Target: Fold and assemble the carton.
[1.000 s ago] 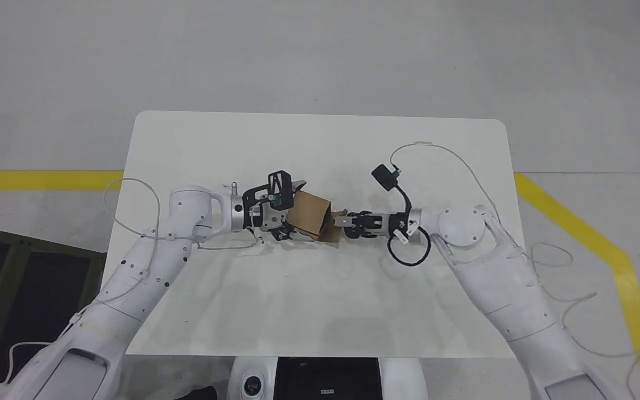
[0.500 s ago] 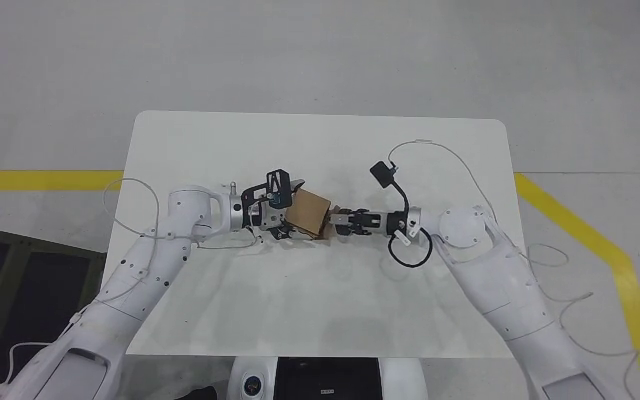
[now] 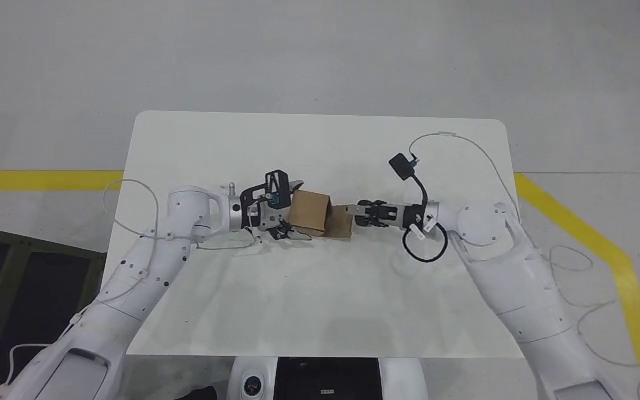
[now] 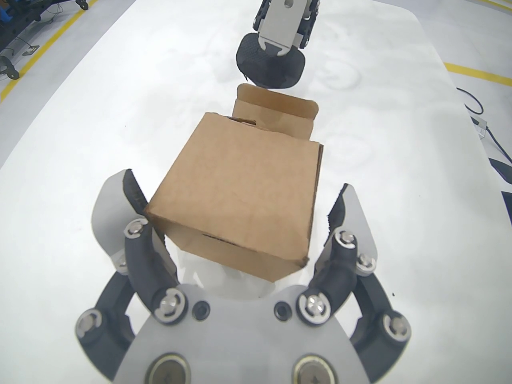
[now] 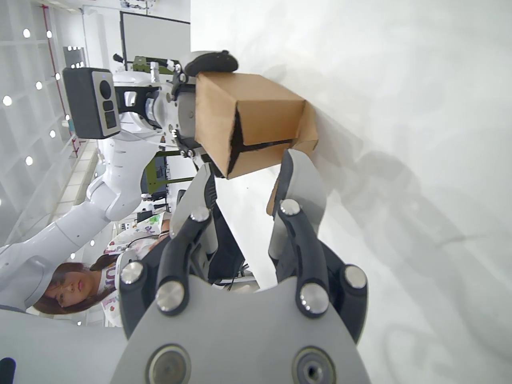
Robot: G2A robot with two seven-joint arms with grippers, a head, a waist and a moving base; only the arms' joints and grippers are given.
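**Fig.** Carton near mid-table, body squared up, one end not yet closed.

Left gripper: jaws spread around carton's near end, touching an edge on one side, just clear on the other. Right gripper: jaws apart, nothing pinched, tips just beside the end flap, which sticks out w/ its tuck tab unfolded. Done, by the look: walls erected, near end closed. Left to do, prob.: fold flap over, tuck tab in; seams at that end show dark gaps.

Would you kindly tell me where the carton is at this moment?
In the top view the carton is near the table's middle, between both arms: the left end effector at one end, the right end effector by its open flap.
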